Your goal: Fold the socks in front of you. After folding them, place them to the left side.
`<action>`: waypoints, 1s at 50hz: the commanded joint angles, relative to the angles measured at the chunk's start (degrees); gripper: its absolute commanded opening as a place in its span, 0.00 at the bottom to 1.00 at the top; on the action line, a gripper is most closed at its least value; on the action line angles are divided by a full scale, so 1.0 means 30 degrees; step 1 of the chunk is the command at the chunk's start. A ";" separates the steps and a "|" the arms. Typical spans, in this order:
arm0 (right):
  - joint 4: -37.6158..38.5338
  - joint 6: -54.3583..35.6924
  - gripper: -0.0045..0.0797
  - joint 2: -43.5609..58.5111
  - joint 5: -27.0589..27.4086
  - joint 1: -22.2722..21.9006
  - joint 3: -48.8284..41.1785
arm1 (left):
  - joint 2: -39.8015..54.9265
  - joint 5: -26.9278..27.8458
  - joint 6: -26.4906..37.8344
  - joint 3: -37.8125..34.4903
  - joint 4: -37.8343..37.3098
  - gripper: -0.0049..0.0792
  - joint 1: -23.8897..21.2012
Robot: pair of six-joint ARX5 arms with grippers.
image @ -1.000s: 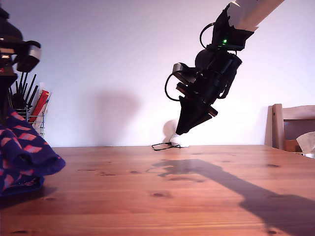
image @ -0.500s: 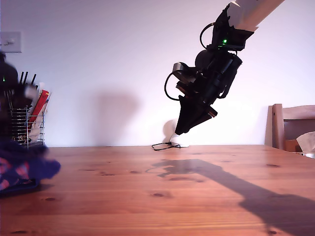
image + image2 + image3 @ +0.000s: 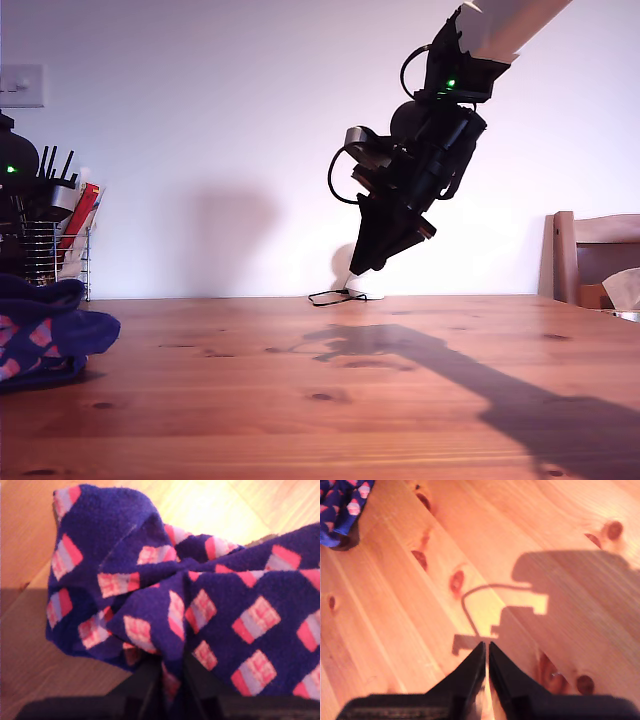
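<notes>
Lower than a second ago, the socks (image 3: 45,330) now lie bunched on the tabletop (image 3: 330,390) at the exterior view's left. First wrist view: my first hand (image 3: 172,680) pinches their fabric. Second wrist view: my second hand (image 3: 487,667) hangs closed, empty. No writing is readable.

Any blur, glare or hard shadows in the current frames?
Exterior view: sharp, hard arm shadow across the table. First wrist view: soft focus on the socks, bright glare on the wood. Second wrist view: crisp shadow beyond my second gripper.
</notes>
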 commanded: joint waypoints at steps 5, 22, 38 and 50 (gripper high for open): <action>0.0000 -0.0058 0.04 -0.0415 -0.0153 0.0168 0.0029 | 0.0095 0.0095 -0.0474 -0.0211 0.0058 0.34 0.0153; -0.0102 -0.0058 0.04 -0.0415 -0.0160 0.0197 0.0029 | -0.0204 -0.0342 -0.1355 0.0022 0.0291 0.46 0.0138; -0.0117 -0.0066 0.04 -0.0415 -0.0160 0.0197 0.0029 | -0.0685 -0.0284 -0.2055 0.1086 0.0284 0.53 0.0138; -0.0102 -0.0066 0.04 -0.0415 -0.0160 0.0197 0.0029 | -0.0845 -0.0270 -0.2171 0.1093 0.0415 0.59 0.0175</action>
